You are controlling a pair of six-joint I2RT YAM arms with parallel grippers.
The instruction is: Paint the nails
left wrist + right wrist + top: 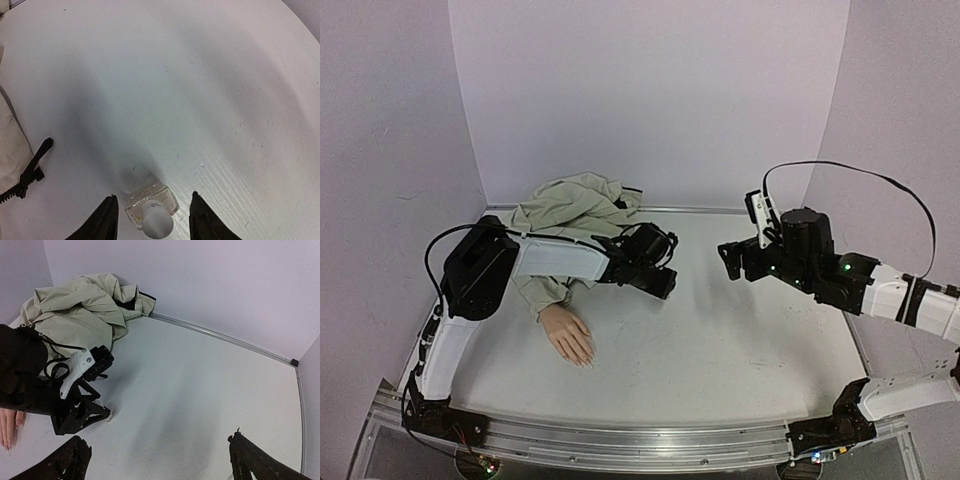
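The flesh-pink mannequin hand (568, 333) lies palm down at the left front of the table, its sleeve running back into the beige jacket (575, 205). The nails (586, 359) are tiny pale tips pointing toward the near edge; they also show at the left edge of the right wrist view, nails (8, 447). My left gripper (153, 196) hangs low over mid-table, right of the hand. Its jaws are open on either side of a small clear glass bottle (161, 197) with a white top, with a gap on each side. My right gripper (159, 440) is open and holds nothing, raised at the right.
The crumpled jacket (80, 305) fills the back left corner against the wall. A black zipper pull (30, 170) from it lies left of the left gripper. Walls enclose the table on three sides, and a metal rail (620, 445) runs along the near edge.
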